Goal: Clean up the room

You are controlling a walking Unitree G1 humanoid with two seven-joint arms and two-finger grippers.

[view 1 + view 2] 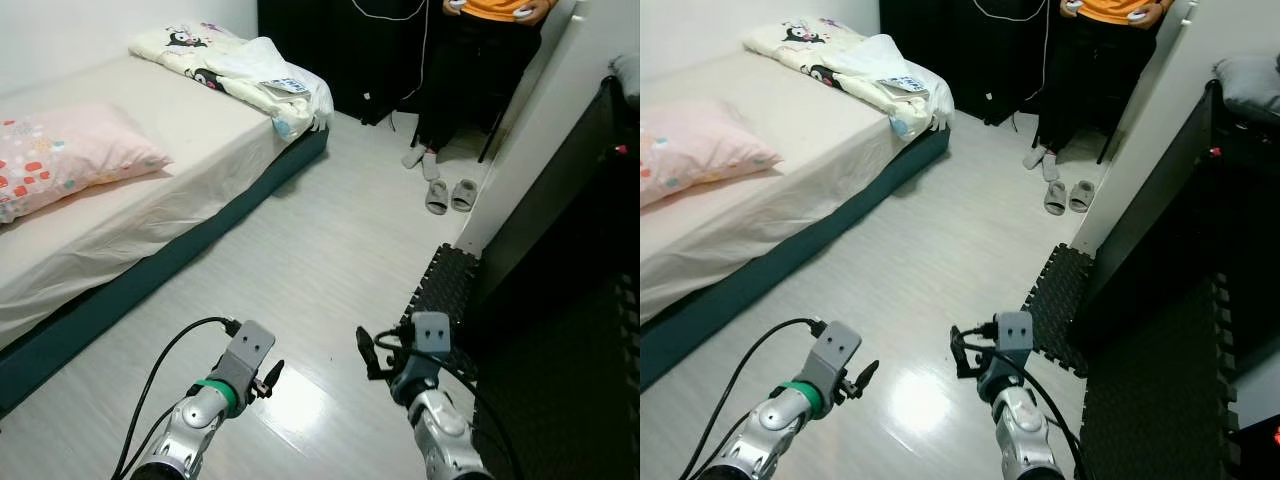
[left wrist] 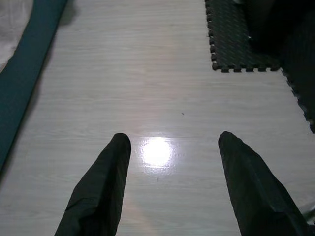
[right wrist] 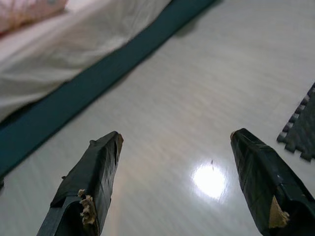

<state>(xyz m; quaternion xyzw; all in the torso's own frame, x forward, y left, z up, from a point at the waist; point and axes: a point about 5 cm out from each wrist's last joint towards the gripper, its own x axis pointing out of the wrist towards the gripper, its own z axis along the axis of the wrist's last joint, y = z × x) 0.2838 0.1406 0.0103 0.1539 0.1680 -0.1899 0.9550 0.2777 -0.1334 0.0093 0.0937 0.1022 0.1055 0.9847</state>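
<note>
Left gripper (image 2: 170,187): released, its two black fingers spread wide, nothing between them; held low over bare pale floor (image 1: 300,260), pointed at a bright glare spot.

Right gripper (image 3: 174,184): released likewise, fingers apart and empty; tape on the tips looks frayed. It hovers over the same floor, with the dark teal bed base (image 1: 150,275) off to the robot's left.

Foam mat (image 1: 445,290): black, interlocking edge, lying just ahead of the right arm beside dark furniture.

Slippers (image 1: 449,195): a grey pair, side by side on the floor at the far end of the room, well apart from both grippers and near a person's feet (image 1: 422,160). Likely the item to tidy. Judged light, soft and bendable; best pinched at the strap or the rim of the sole, one at a time.

Blanket (image 1: 235,65): cream with cartoon print, rumpled at the far corner of the bed, one edge hanging over the side. Soft, limp, bulky; take it by a bunched fold.

Booklet or packet: flat, white with blue print, resting on the blanket.

Pillow (image 1: 65,155): pink, patterned, on the near sheet.
</note>
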